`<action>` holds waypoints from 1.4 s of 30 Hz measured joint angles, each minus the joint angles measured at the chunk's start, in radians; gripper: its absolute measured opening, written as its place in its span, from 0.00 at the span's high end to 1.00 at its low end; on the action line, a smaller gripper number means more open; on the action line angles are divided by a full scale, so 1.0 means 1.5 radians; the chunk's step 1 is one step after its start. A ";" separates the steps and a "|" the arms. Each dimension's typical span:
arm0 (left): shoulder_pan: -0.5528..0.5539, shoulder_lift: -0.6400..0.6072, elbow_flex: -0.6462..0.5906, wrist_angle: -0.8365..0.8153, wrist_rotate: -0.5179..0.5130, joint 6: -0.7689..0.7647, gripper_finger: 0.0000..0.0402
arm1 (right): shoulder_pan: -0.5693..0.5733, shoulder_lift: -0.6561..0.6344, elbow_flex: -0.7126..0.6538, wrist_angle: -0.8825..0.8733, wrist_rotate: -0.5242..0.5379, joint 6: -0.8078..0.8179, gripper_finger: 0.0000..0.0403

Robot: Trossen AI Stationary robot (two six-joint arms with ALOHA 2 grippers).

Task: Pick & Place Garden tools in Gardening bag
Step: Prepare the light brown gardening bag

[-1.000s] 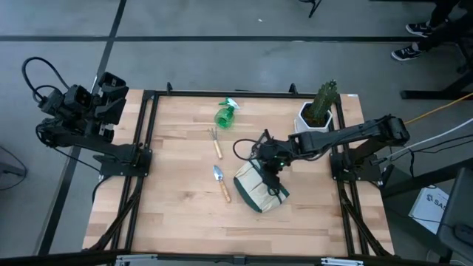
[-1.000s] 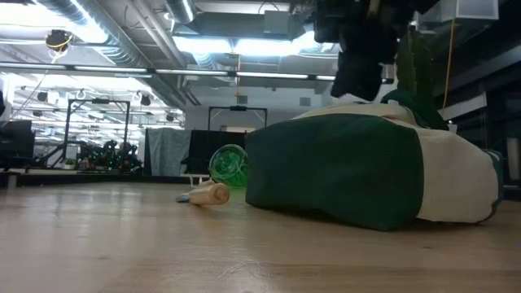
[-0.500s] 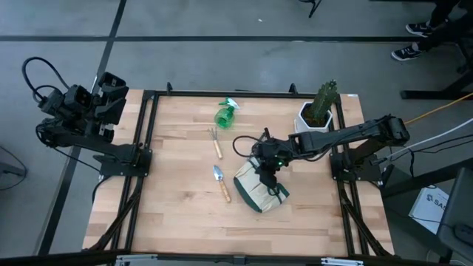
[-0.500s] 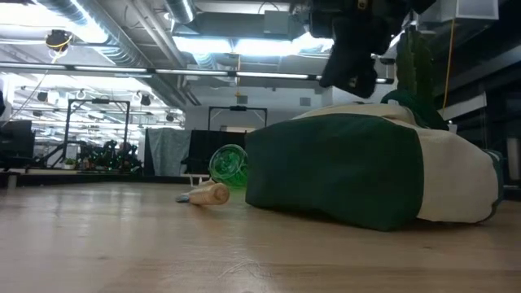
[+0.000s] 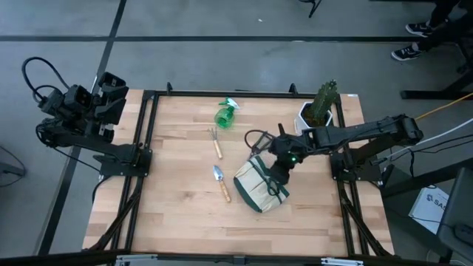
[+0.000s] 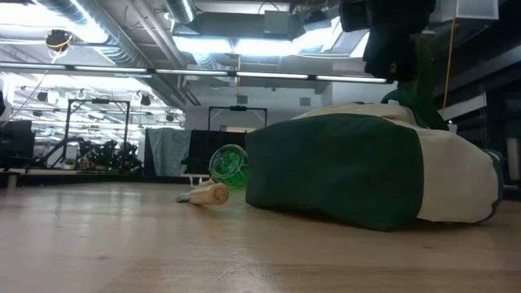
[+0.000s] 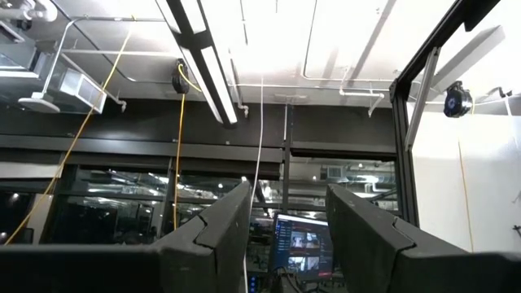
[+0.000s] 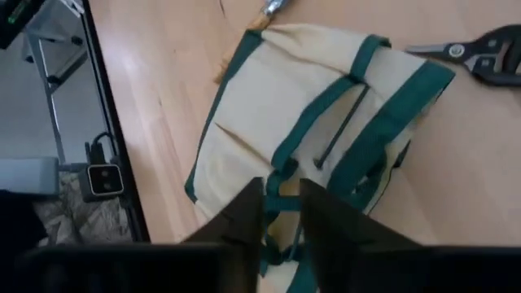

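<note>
Bag first, honestly: the beige canvas tote with dark green trim (image 5: 260,188) lies flopped on its side mid-table, so I'd lift a green handle (image 8: 303,134) to open the mouth before loading anything. My right gripper (image 5: 280,171) hovers over it, arm stretched in low from the right, fingers nearly closed and empty. Black-handled pruning shears (image 8: 488,57) lie just beside the bag. My left gripper (image 7: 281,228) is parked off-table, open, pointing at the ceiling.
</note>
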 joint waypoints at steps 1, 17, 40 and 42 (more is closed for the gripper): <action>0.000 0.000 0.000 0.000 0.000 0.000 0.61 | 0.000 0.000 0.000 -0.009 0.000 0.007 0.70; 0.000 0.000 0.000 0.000 0.000 0.000 0.61 | -0.023 -0.043 -0.148 0.134 -0.042 0.143 0.07; 0.000 0.000 0.000 0.000 0.000 0.000 0.61 | 0.025 0.004 -0.373 0.596 0.015 0.232 0.07; 0.000 0.000 0.000 0.000 0.000 0.000 0.61 | 0.041 0.020 -0.373 0.634 0.015 0.232 0.07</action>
